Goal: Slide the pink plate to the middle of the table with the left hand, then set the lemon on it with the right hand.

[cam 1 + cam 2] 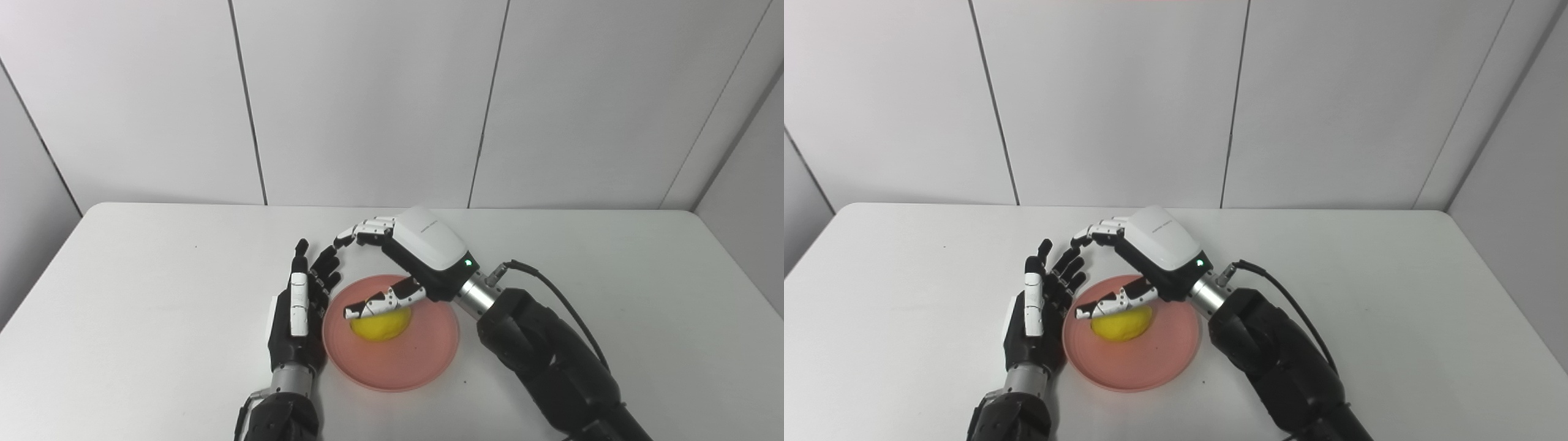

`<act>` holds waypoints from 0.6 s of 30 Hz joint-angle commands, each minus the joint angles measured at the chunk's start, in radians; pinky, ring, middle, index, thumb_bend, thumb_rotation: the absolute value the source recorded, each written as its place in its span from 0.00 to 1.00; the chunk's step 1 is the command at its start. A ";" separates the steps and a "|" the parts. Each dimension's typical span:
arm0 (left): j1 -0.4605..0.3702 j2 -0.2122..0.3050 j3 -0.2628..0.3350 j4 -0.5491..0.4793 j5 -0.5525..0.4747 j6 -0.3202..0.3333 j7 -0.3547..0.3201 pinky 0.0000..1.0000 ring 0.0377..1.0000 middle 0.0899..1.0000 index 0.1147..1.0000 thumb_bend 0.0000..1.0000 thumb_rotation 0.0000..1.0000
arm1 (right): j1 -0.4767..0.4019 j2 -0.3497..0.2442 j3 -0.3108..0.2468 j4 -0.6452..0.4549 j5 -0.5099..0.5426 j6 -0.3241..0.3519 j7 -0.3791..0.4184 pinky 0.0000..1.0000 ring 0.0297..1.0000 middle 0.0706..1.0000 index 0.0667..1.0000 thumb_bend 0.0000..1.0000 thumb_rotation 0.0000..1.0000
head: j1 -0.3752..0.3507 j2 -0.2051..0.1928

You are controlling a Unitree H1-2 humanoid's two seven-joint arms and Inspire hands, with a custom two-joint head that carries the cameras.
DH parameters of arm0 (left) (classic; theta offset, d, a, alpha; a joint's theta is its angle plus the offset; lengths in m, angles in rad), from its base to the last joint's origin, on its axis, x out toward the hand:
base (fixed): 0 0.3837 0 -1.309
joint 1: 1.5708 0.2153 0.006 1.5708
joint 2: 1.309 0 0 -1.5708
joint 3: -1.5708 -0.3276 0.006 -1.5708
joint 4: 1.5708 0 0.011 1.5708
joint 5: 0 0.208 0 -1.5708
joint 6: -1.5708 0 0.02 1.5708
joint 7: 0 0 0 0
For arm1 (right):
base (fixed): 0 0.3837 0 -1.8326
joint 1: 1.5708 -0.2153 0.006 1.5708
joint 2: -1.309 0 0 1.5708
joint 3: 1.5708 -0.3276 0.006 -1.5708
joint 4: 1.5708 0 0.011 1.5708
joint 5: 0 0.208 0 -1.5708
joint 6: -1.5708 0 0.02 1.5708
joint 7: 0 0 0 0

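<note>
A pink plate (pixel 422 358) lies on the white table, near its middle and toward the front. On the plate's left half rests a yellow lemon (pixel 381 326). My right hand (pixel 422 252) hovers just above the lemon, open: its fingers arch away to the left and its thumb (pixel 383 301) stretches across the lemon's top. Whether the thumb touches the lemon is unclear. To the left, my left hand (pixel 300 312) stands open with straight fingers, its side close against the plate's left rim.
The white table (pixel 153 294) ends at white wall panels behind. A black cable (pixel 551 288) loops off the right wrist over the table's right side.
</note>
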 commanded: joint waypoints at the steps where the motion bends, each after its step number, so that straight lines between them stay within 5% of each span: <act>1: -0.002 -0.020 0.020 0.017 -0.007 0.049 0.016 0.89 0.86 0.81 0.99 0.81 0.86 | 0.016 0.032 -0.048 -0.033 0.098 0.060 -0.003 0.74 0.80 0.80 0.77 0.81 0.87 | 0.001 0.001; 7: -0.009 -0.007 0.032 0.004 -0.023 0.063 -0.017 0.90 0.88 0.84 1.00 0.80 0.88 | 0.072 0.069 -0.124 -0.034 0.221 0.107 -0.006 0.84 0.90 0.90 0.86 0.79 0.92 | -0.004 0.006; 12: -0.013 0.001 0.028 0.010 -0.001 0.037 -0.026 0.89 0.87 0.84 1.00 0.82 0.87 | 0.096 0.072 -0.162 -0.036 0.258 0.119 -0.020 0.82 0.87 0.89 0.87 0.70 0.91 | -0.007 0.006; 18: -0.038 0.009 0.043 0.041 0.021 0.001 -0.025 0.89 0.86 0.85 1.00 0.84 0.84 | 0.124 0.088 -0.205 -0.062 0.328 0.186 -0.020 0.85 0.91 0.91 0.87 0.72 0.91 | -0.012 0.008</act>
